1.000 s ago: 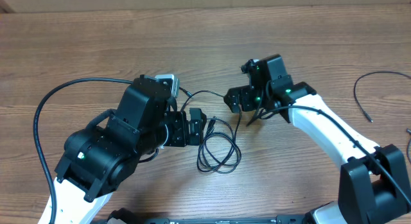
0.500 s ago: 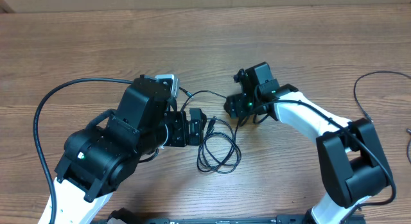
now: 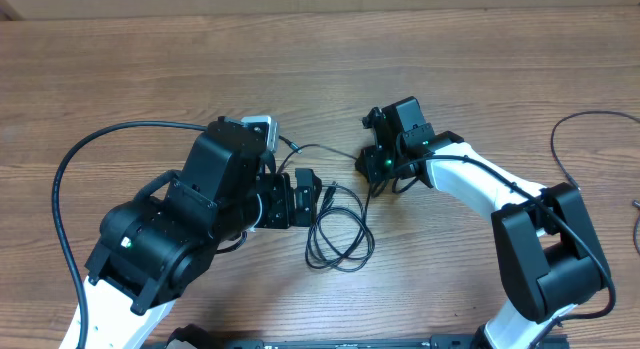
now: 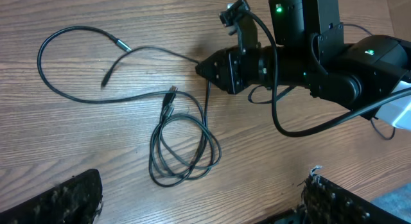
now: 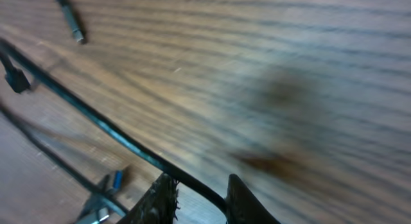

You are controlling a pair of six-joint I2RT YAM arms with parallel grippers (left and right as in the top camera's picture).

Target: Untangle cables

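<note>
The cables show as a loose black coil (image 3: 340,234) on the wood table between my arms, with a thin strand (image 3: 318,146) running from it toward the right gripper (image 3: 363,161). In the left wrist view the coil (image 4: 183,153) lies ahead of my left gripper (image 4: 199,205), which is wide open and empty. A long looping strand (image 4: 64,89) ends at the right gripper (image 4: 204,67). In the right wrist view one cable (image 5: 115,131) passes between the right gripper (image 5: 200,195) fingertips. It touches one finger (image 5: 241,198), and a gap remains on the other side.
A separate thin cable (image 3: 575,139) lies at the table's far right. A thick black robot cable (image 3: 70,169) arcs left of the left arm. Small plug ends (image 5: 70,22) lie on the wood in the right wrist view.
The right arm has shifted left and down onto the strand, and its jaws have narrowed around it. The left arm and the coil have not moved.
</note>
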